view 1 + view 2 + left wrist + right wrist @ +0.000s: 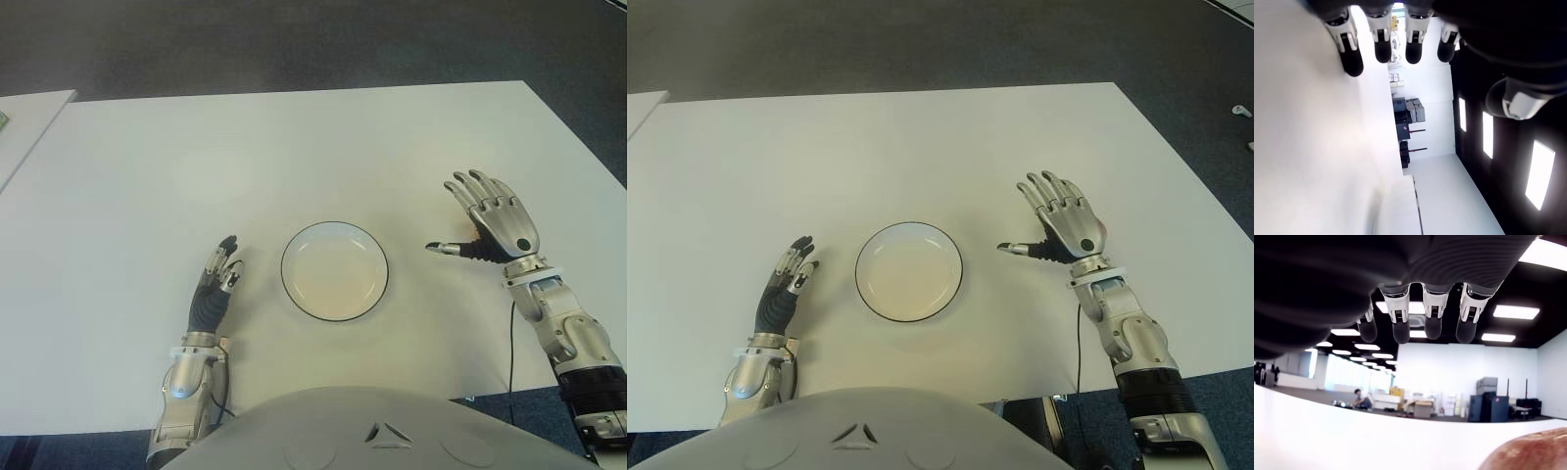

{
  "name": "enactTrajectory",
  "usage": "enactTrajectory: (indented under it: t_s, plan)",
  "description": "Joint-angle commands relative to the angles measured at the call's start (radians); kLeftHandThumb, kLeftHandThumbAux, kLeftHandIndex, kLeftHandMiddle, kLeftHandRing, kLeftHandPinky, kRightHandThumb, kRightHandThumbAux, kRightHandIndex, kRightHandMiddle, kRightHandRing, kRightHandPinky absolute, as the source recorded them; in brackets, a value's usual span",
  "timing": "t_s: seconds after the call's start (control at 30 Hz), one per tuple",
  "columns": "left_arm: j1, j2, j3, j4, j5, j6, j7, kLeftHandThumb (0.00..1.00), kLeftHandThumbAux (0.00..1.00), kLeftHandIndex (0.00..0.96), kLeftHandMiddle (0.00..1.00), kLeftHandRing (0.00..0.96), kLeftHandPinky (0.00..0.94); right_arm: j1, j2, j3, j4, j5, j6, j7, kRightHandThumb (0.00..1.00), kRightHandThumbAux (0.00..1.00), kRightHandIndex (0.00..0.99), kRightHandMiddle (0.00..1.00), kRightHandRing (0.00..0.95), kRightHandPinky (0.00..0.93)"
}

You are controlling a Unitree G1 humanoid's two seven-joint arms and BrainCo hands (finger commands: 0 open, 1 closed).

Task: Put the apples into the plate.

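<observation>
— What lies where on the white counter (294, 147)?
— The empty plate (334, 270) sits centre-near; the right hand (1063, 227), fingers spread, hovers right of it.
— And the apple (1528, 454)?
— Beneath that palm, mostly hidden. The left hand (216, 284) shows left of the plate, fingers apart and holding nothing.

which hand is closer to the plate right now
Roughly even; the right looks slightly nearer by its thumb. The left hand shows on the plate's left, fingers straight. The right hand is on the plate's right, open, thumb pointing toward the rim.
</observation>
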Motion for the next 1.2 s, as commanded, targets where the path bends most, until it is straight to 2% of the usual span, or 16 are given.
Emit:
enactTrajectory:
  t_s: [0.03,0.23,0.5,0.83,1.2]
  plan:
    - [0.042,0.008,0.004,0.12,-0.004,0.06,-0.021,0.049,0.371,0.0,0.0,0.0,0.0,-0.027,-0.046,-0.005,0.073,0.048,-0.008,0.001,0.291,0.195,0.0,0.0,0.0,0.0]
    - [0.039,0.015,0.011,0.131,-0.01,0.054,-0.028,0.055,0.357,0.0,0.0,0.0,0.0,-0.095,-0.094,0.008,0.184,0.088,-0.018,0.011,0.28,0.172,0.0,0.0,0.0,0.0]
    - [0.04,0.025,0.018,0.13,-0.028,0.049,-0.046,0.05,0.369,0.0,0.0,0.0,0.0,-0.145,-0.126,0.041,0.279,0.116,-0.017,0.017,0.274,0.162,0.0,0.0,0.0,0.0]
    - [0.045,0.028,0.034,0.118,-0.026,0.042,-0.042,0.053,0.371,0.0,0.0,0.0,0.0,-0.162,-0.146,0.072,0.393,0.15,-0.04,-0.027,0.267,0.16,0.0,0.0,0.0,0.0]
    - [0.051,0.028,0.049,0.096,-0.028,0.061,-0.036,0.059,0.37,0.0,0.0,0.0,0.0,-0.142,-0.173,0.071,0.42,0.185,-0.039,-0.051,0.266,0.17,0.0,0.0,0.0,0.0]
